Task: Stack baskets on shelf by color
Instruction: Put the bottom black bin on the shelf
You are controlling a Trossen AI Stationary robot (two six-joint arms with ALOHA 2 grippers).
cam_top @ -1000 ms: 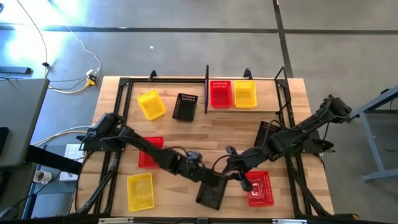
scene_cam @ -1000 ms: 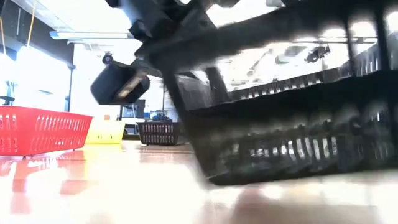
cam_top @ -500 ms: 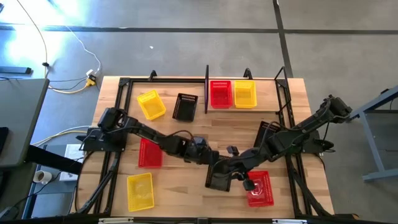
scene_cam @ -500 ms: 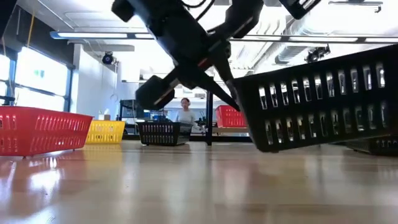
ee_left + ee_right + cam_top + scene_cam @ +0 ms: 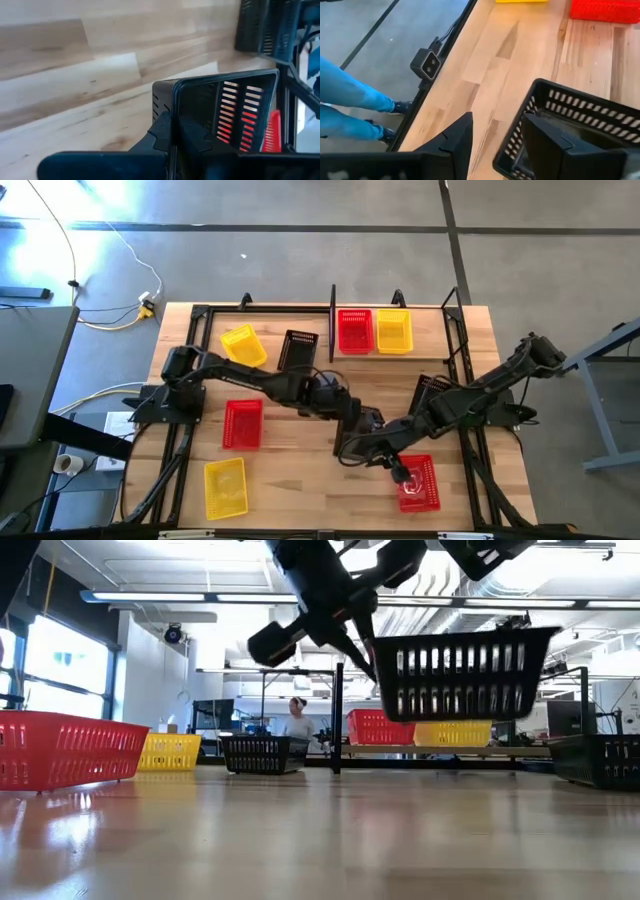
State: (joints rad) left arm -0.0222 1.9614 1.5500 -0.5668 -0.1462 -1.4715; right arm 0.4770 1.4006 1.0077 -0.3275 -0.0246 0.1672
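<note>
A black basket (image 5: 460,675) hangs level above the middle of the table (image 5: 300,395), with my left gripper (image 5: 368,640) shut on its long left side wall. My right gripper (image 5: 497,140) is open beside the same basket (image 5: 580,125); its fingers stand on either side of one end wall, and I cannot tell whether they touch it. On the shelf (image 5: 420,352) at the far right, a red basket (image 5: 355,330) and a yellow basket (image 5: 393,330) stand side by side. My left gripper pinches the long left side wall of the black basket at its top rim (image 5: 172,107), one finger (image 5: 192,135) inside the basket and one (image 5: 160,132) outside. The fingers slant down from the table's left. The basket hangs lifted clear and level, mouth up.
Loose on the table are a yellow basket (image 5: 243,347) and a black one (image 5: 297,352) at the far left, a red one (image 5: 240,425), a yellow one (image 5: 225,485), a red one (image 5: 418,482) under my right arm, and a black one (image 5: 430,390).
My left gripper has gone up and toward the table's right and far side with the black basket. The basket was tilted low at the near edge; it now hangs level and clear of the table, nearer the middle.
</note>
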